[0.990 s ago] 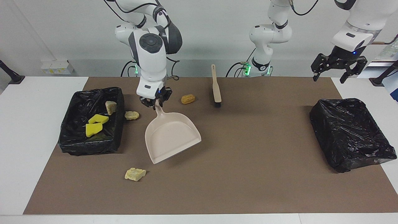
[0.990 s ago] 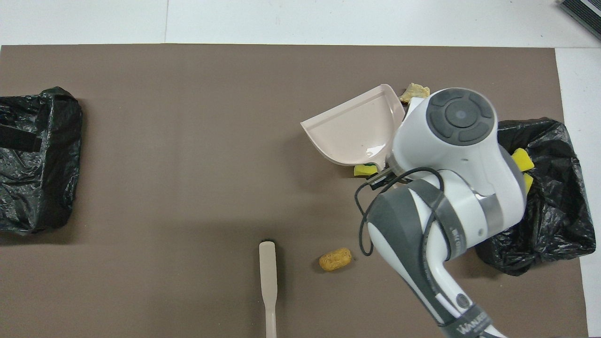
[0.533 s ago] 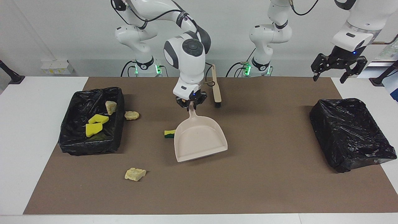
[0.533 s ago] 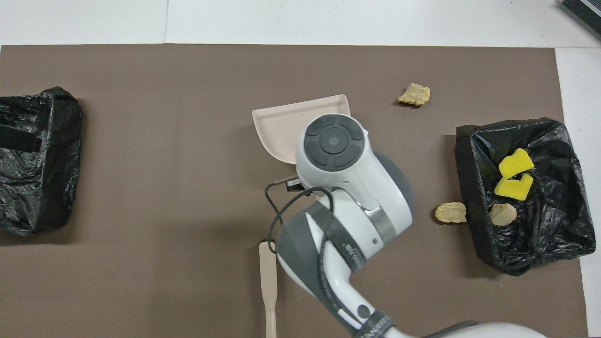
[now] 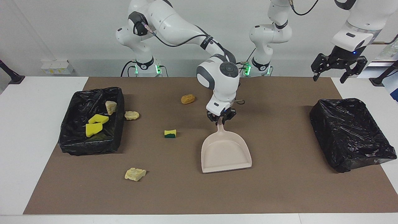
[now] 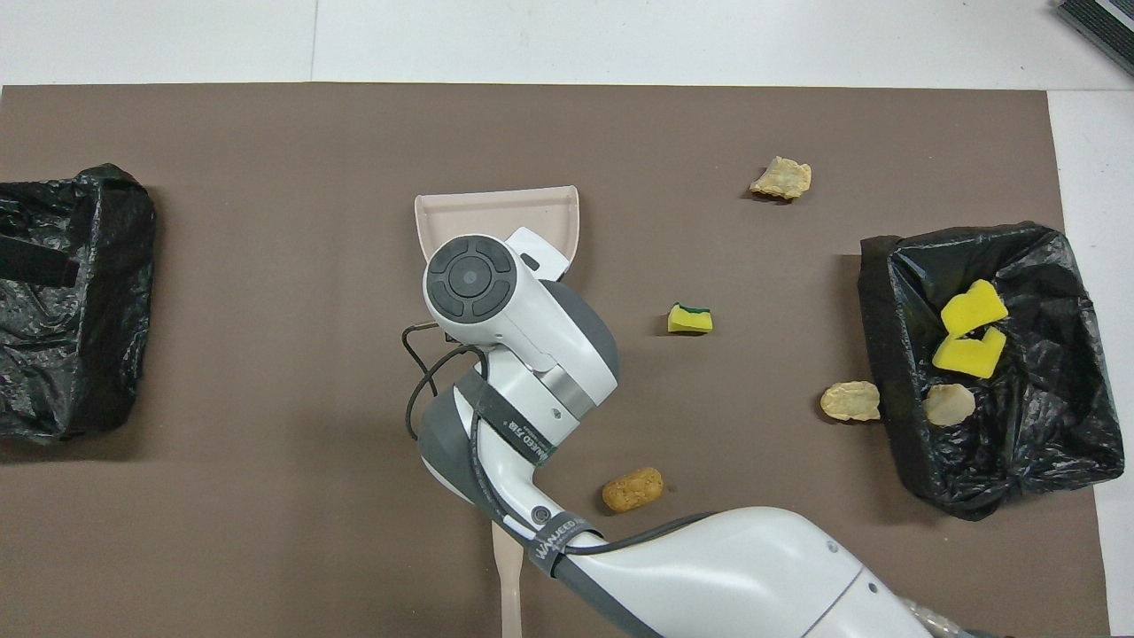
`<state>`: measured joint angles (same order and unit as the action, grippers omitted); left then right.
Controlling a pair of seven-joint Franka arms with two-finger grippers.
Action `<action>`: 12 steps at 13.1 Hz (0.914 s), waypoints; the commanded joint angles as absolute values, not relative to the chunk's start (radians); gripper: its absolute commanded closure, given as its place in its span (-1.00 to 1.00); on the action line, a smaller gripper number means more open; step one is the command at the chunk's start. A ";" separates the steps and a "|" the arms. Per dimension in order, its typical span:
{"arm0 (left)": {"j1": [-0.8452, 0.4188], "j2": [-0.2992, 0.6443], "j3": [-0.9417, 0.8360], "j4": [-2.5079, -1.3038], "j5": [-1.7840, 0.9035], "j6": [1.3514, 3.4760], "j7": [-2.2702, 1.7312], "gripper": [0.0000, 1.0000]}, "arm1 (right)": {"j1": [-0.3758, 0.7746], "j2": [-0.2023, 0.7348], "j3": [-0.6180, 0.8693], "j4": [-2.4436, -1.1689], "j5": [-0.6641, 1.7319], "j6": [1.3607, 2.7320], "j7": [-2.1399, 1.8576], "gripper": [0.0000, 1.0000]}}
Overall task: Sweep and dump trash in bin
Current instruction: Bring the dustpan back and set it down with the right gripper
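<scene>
My right gripper (image 5: 221,120) is shut on the handle of the beige dustpan (image 5: 225,153) near the middle of the mat; the pan is empty and sits low and level. From overhead the arm covers the gripper, and only the pan's lip (image 6: 496,211) shows. Loose trash lies on the mat: a yellow-and-green sponge (image 5: 170,133), a golden roll (image 5: 188,99), and two pale chunks (image 5: 135,174) (image 5: 131,115). The bin (image 5: 71,141) at the right arm's end holds two yellow sponge pieces (image 5: 94,123) and a pale chunk (image 5: 110,107). My left gripper (image 5: 337,69) hangs open, raised, waiting.
A second black-lined bin (image 5: 351,133) stands at the left arm's end of the table, below the left gripper. The brush is hidden by the right arm in the facing view. Overhead, only its beige handle (image 6: 507,576) shows, nearer to the robots than the dustpan.
My right arm has carried the dustpan from beside the bin with the trash toward the middle of the mat and levelled it. The sponge has come into full view. The left arm has not moved.
</scene>
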<state>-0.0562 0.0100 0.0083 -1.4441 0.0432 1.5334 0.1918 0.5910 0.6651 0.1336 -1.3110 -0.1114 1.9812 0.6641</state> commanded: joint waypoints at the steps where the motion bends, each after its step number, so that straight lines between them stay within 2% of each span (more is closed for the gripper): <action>1: -0.061 0.011 0.014 -1.424 0.060 1.509 0.196 -1.00 | 0.601 0.663 0.140 -1.273 -0.130 1.960 0.767 1.00; 2: -0.061 0.011 0.014 -1.425 0.060 1.509 0.198 -1.00 | 0.601 0.660 0.140 -1.276 -0.123 1.960 0.769 -0.07; 3: -0.061 0.011 0.014 -1.424 0.060 1.509 0.196 -1.00 | 0.600 0.655 0.141 -1.279 -0.117 1.960 0.770 -0.99; 8: -0.061 0.011 0.014 -1.425 0.060 1.509 0.198 -1.00 | 0.595 0.540 0.144 -1.339 -0.100 1.904 0.756 -1.00; 10: -0.061 0.011 0.014 -1.424 0.060 1.509 0.196 -1.00 | 0.588 0.461 0.158 -1.429 -0.014 1.902 0.749 -1.00; 12: -0.061 0.011 0.014 -1.424 0.060 1.509 0.196 -1.00 | 0.600 0.352 0.161 -1.582 0.028 1.911 0.745 -1.00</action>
<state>-0.0562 0.0100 0.0083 -1.4440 0.0433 1.5333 0.1918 0.6006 0.4840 0.1531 -1.3899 -0.0122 1.8845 0.7431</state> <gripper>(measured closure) 0.000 0.000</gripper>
